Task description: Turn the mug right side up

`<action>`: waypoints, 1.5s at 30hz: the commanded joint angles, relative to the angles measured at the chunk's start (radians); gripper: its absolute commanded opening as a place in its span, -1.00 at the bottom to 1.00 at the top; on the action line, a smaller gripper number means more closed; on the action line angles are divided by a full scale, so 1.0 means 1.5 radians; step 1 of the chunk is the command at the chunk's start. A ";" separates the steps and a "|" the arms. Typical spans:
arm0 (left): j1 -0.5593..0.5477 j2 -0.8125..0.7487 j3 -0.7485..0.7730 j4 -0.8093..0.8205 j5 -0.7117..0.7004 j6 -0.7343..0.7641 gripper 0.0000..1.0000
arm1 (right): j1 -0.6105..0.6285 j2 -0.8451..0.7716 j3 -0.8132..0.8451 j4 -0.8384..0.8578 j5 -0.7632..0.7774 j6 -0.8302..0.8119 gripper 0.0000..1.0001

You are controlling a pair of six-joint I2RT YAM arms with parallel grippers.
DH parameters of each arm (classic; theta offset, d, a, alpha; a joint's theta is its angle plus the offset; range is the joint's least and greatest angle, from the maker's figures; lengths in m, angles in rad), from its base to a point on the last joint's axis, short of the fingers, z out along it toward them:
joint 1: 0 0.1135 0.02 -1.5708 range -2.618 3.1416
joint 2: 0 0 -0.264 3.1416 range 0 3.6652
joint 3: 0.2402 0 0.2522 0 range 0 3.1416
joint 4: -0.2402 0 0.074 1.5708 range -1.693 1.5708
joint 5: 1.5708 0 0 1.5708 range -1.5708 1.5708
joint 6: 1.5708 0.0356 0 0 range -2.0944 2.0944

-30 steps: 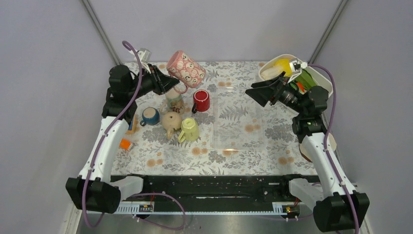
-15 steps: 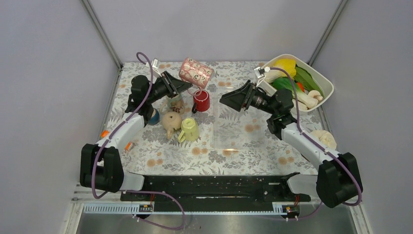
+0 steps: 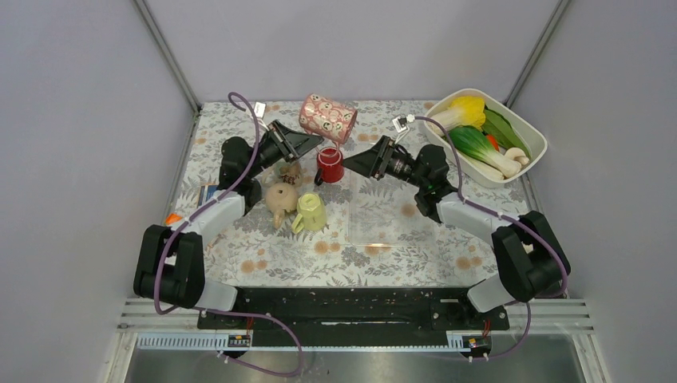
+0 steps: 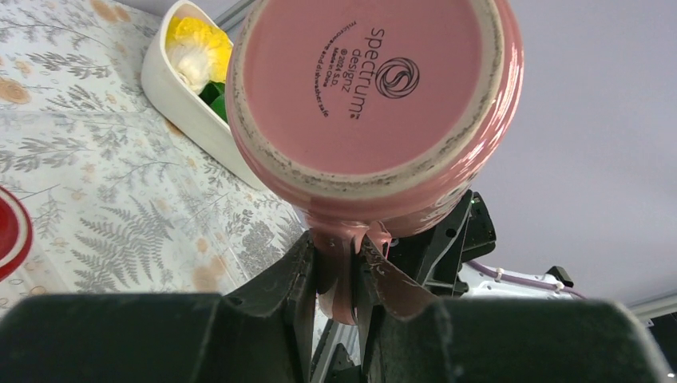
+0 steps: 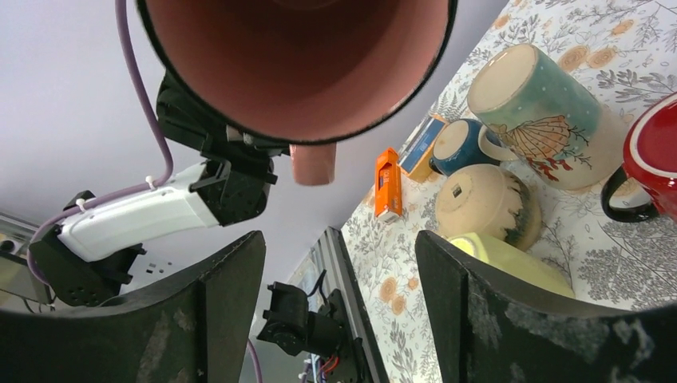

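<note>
The pink mug (image 3: 328, 118), printed with small faces, hangs in the air above the back of the table, lying on its side. My left gripper (image 4: 345, 271) is shut on its handle (image 4: 343, 263). In the left wrist view the mug's base (image 4: 375, 88) faces the camera. Its open mouth (image 5: 295, 56) points at my right gripper (image 5: 339, 247). That gripper is open, just in front of and below the rim, with nothing between its fingers. In the top view the right gripper (image 3: 351, 159) sits right of the mug.
Below the held mug stand a red mug (image 3: 330, 164), a yellow-green mug (image 3: 311, 212), a beige pot (image 3: 281, 198), a seashell mug (image 5: 543, 128) and a blue cup (image 5: 459, 144). An orange item (image 5: 386, 183) lies near the left edge. A white tub (image 3: 519, 116) of vegetables is back right.
The left arm carried the pink mug to the right and laid it more level. The right arm swung left from the tub to the mug's mouth, its jaws narrowing somewhat.
</note>
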 commanded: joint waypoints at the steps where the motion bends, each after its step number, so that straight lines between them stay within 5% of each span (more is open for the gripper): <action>1: -0.019 0.004 0.010 0.173 -0.016 -0.025 -1.00 | 0.013 0.019 0.039 0.083 0.025 0.044 0.55; 16: -0.062 0.056 0.019 0.204 -0.013 -0.037 -1.00 | 0.040 0.056 0.026 0.142 0.058 0.093 0.41; 35: -0.097 0.056 0.002 0.191 0.005 0.011 -1.00 | 0.035 0.052 0.030 0.088 0.082 0.125 0.01; 45: -0.105 0.049 -0.005 0.175 0.022 0.046 -1.00 | 0.003 0.049 0.039 0.049 0.084 0.136 -0.66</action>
